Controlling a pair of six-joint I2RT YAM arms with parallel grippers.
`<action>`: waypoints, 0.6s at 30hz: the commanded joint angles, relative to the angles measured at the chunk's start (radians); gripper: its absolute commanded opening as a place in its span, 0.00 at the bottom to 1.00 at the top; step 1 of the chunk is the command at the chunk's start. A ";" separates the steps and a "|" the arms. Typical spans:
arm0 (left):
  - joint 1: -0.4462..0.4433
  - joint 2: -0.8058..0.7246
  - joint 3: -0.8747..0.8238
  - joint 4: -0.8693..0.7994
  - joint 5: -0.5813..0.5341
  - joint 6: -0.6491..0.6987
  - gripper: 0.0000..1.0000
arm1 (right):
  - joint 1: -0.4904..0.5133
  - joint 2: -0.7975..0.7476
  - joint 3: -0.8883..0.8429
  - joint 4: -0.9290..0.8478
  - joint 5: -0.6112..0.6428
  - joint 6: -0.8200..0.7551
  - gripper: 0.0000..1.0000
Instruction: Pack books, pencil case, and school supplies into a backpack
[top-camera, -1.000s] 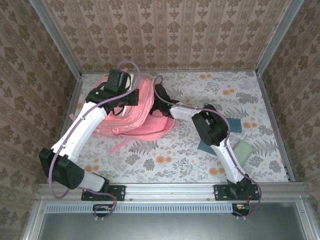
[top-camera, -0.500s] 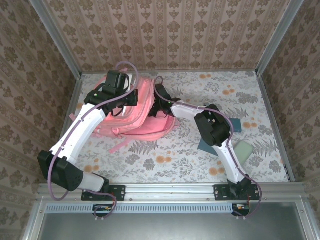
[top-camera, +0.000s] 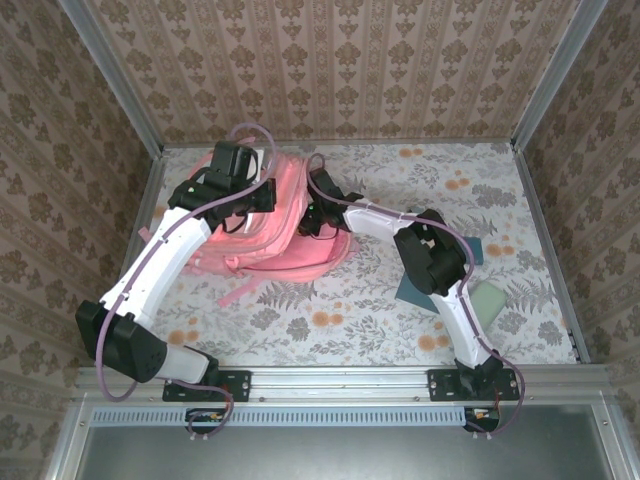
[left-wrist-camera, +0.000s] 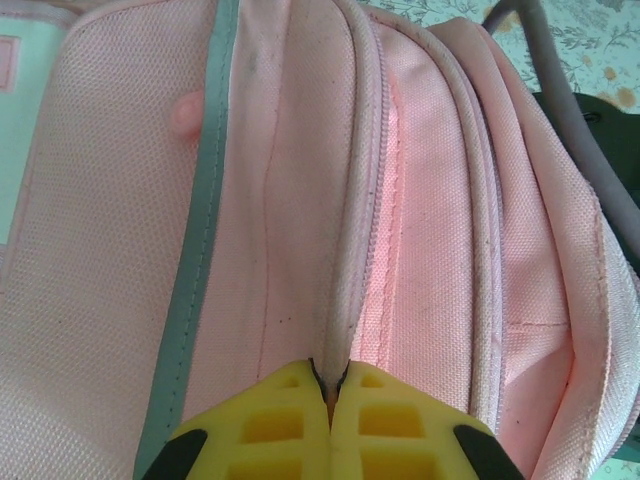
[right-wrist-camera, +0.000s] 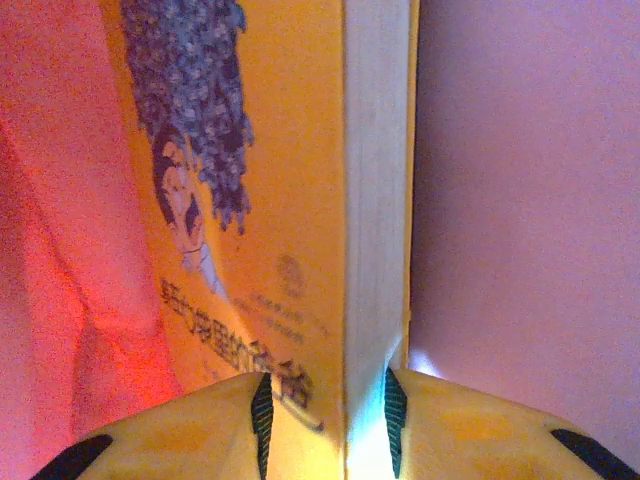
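Inside the backpack (right-wrist-camera: 520, 200), as my right wrist sees it, the yellow book (right-wrist-camera: 270, 160) sits with pink fabric on either side. Its cover with the blue-haired figure is turned to the left, and its pale page edge faces the camera. My right gripper (right-wrist-camera: 325, 400) is clamped on the near end of that book, one yellow finger against the cover and the other against the back.

From above, the backpack lies on its side toward the far left of the table (top-camera: 340, 320), and my right gripper reaches into its right-hand end. I cannot make out the book from there.

My left gripper (left-wrist-camera: 328, 378) is closed on the backpack. Its two yellow fingertips meet around a raised ridge of pink fabric beside a zip line, and a grey-green stripe (left-wrist-camera: 205, 200) runs along the cloth to the left. In the top view this gripper sits over the pack's upper left part.

A pink strap (top-camera: 238, 290) trails from the pack toward the near edge. Well apart from the pack, to the right of my right arm, the pencil case (top-camera: 487, 302) lies flat on the floral cloth near the right rail. The farther teal piece (top-camera: 472, 250) is partly hidden behind my right arm, and the nearer teal piece (top-camera: 408, 293) pokes out from under its elbow, just beside the pencil case. Patterned walls (top-camera: 330, 60) close in the table on three sides.
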 joint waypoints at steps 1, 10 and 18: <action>0.000 -0.037 0.004 0.091 0.069 -0.035 0.00 | 0.031 0.057 0.058 -0.035 0.008 -0.010 0.33; -0.026 -0.022 -0.001 0.114 0.100 -0.039 0.00 | 0.062 0.137 0.211 -0.008 -0.049 0.016 0.27; -0.008 -0.040 -0.045 0.100 0.050 -0.021 0.00 | 0.019 -0.032 0.023 0.022 -0.015 -0.030 0.42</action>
